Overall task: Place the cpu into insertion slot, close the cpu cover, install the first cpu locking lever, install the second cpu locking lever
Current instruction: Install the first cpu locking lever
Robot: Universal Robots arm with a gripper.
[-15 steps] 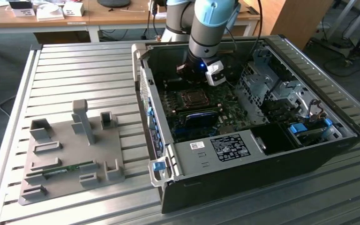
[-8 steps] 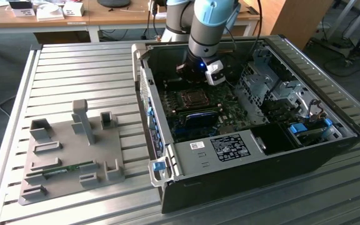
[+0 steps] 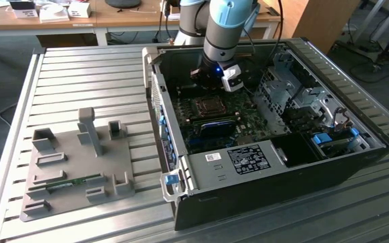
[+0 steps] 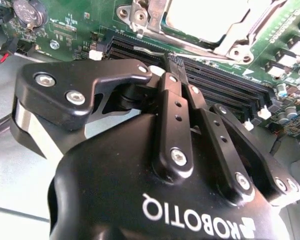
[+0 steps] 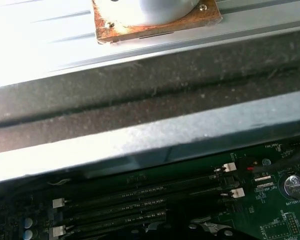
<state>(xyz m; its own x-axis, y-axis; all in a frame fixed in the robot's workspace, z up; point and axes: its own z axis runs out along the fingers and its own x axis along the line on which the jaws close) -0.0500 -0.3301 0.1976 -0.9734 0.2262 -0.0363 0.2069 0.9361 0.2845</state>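
The open black computer tower case point(image 3: 262, 167) lies on its side on the ribbed metal bench point(image 3: 79, 81), its green motherboard point(image 3: 211, 119) facing up inside. Near the board's middle sits the square dark insertion slot with a metal rim point(image 3: 208, 105). In the second wrist view the small flat cpu with a pale grey metal top point(image 4: 210, 17) already lies in that slot, and the silver metal cpu cover frame point(image 4: 240, 40) lies around it, apparently closed down. Long black memory slots point(image 4: 225, 85) run just beside the socket.

The black gripper point(image 4: 171, 62) hangs inside the case, above the board next to the socket. Its fingers point(image 4: 174, 110) are drawn together, tips meeting, with nothing between them. The arm's light blue and grey wrist point(image 3: 225, 30) drops in close to the case's far wall, with little room there.

On the bench toward the exterior view's left stands a grey moulded fixture tray point(image 3: 73, 172) holding a green memory stick point(image 3: 66, 185). The case walls hem the socket on all sides; open room lies upward.
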